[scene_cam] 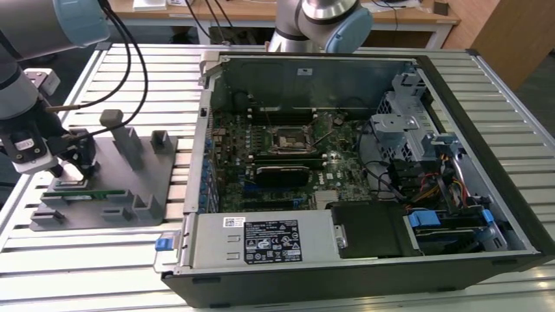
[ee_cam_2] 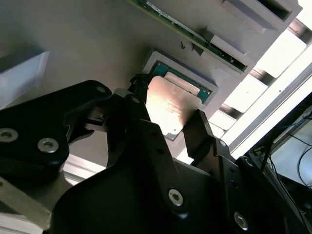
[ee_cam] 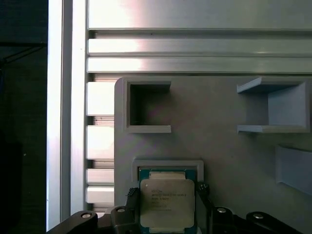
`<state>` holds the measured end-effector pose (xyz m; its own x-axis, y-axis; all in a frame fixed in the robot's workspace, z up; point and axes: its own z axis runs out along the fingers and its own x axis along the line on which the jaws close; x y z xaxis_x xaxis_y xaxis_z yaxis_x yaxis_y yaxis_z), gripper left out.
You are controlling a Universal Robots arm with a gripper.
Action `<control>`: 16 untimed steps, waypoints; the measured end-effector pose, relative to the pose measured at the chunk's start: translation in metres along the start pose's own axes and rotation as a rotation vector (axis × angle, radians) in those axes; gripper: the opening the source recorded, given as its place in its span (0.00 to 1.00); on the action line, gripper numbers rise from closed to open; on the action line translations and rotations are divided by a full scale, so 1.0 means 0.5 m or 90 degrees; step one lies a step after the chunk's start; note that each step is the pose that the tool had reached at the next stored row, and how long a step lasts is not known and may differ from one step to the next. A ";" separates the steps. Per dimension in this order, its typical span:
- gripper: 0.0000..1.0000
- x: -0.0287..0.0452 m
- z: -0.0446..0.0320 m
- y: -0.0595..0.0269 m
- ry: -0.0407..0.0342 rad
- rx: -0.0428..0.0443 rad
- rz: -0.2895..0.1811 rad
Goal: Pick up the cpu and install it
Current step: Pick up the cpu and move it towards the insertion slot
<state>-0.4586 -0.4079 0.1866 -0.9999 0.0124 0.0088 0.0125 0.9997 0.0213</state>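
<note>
Slatted metal table (scene_cam: 95,273) carries a grey fixture (scene_cam: 87,218) at the exterior view's left, with an open computer case (scene_cam: 364,162) beside it. The gripper (scene_cam: 77,170) hangs low over the fixture, its tips hard to make out. In the second wrist view, black fingers (ee_cam_2: 200,131) pinch the cpu (ee_cam_2: 170,109) by two opposite edges over a grey recess (ee_cam_2: 204,90), hiding one corner. In the first wrist view the clamped cpu (ee_cam: 167,204) covers most of the recess (ee_cam: 168,170), its near edge at the picture's bottom edge.
</note>
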 end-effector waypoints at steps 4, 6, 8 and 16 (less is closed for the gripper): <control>0.55 0.000 0.001 0.000 -0.0005 0.0000 0.000; 0.61 0.001 0.001 0.000 -0.0028 -0.0001 0.000; 0.61 0.004 0.001 0.000 -0.0067 -0.0001 0.000; 0.54 0.007 0.003 0.000 -0.0125 -0.0001 0.000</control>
<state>-0.4623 -0.4079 0.1851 -0.9999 0.0128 -0.0109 0.0126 0.9997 0.0214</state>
